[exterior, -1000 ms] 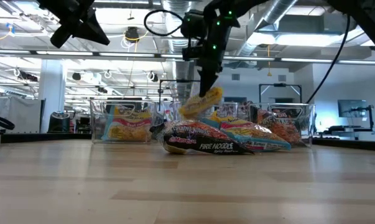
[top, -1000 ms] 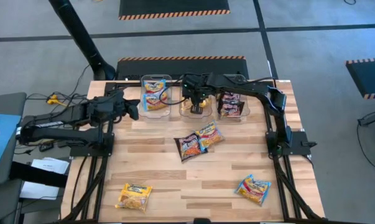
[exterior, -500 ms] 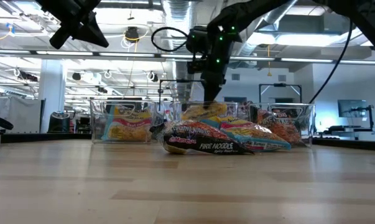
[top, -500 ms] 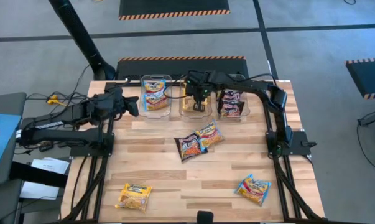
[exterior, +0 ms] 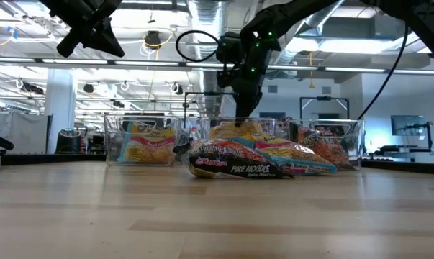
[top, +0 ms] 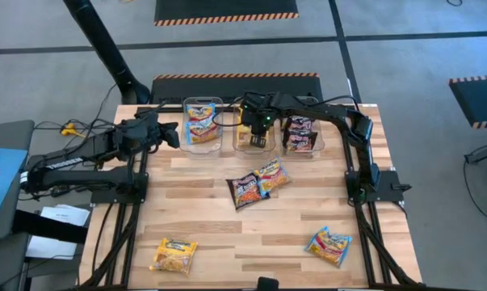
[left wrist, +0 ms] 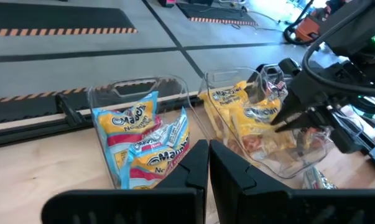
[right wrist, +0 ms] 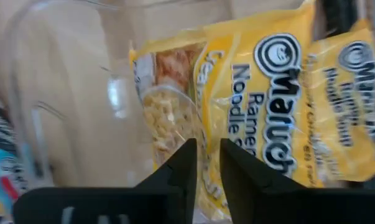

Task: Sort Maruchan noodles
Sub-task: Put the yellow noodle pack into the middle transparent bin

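glossy yellow packets (top: 251, 139) lie in clear middle bin (top: 237, 142); right gripper (top: 258, 136) fingers parted, left gripper (top: 175, 135) clenched.

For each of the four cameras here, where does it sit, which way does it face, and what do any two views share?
High view: overhead, straight down on the table; both arms show.
Low view: tabletop height, level across to the bins; right gripper hangs above the middle bin.
Left wrist view: past the left gripper, shut, toward the blue packets.
Right wrist view: down into the middle bin, its fingers over yellow packets.
Shared: both wrist views show the yellow packets.
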Controlling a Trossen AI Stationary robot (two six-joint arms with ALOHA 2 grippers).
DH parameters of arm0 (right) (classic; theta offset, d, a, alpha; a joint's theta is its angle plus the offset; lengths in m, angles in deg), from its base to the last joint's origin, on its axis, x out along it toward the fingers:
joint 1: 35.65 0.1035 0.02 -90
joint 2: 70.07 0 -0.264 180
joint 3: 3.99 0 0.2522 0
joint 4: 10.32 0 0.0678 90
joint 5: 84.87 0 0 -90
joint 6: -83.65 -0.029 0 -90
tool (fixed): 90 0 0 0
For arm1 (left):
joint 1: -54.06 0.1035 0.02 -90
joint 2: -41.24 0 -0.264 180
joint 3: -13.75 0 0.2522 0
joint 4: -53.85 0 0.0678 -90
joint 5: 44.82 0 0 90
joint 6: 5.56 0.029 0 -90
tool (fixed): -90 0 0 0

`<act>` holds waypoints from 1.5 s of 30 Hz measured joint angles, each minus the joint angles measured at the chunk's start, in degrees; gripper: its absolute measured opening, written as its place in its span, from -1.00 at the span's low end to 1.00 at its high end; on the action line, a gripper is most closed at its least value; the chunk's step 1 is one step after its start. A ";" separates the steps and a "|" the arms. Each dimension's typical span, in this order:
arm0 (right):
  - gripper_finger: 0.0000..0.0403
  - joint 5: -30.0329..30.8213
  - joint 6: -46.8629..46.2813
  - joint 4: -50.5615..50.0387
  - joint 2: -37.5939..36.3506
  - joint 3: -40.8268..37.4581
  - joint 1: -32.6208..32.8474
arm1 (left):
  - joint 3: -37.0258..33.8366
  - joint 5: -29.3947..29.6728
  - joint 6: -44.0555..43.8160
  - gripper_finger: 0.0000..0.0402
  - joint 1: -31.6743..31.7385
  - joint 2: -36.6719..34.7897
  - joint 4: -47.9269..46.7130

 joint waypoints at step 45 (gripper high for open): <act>-0.39 -24.31 -9.40 -9.79 7.43 5.78 -2.69 | 0.00 0.60 4.06 -1.00 0.36 0.02 0.07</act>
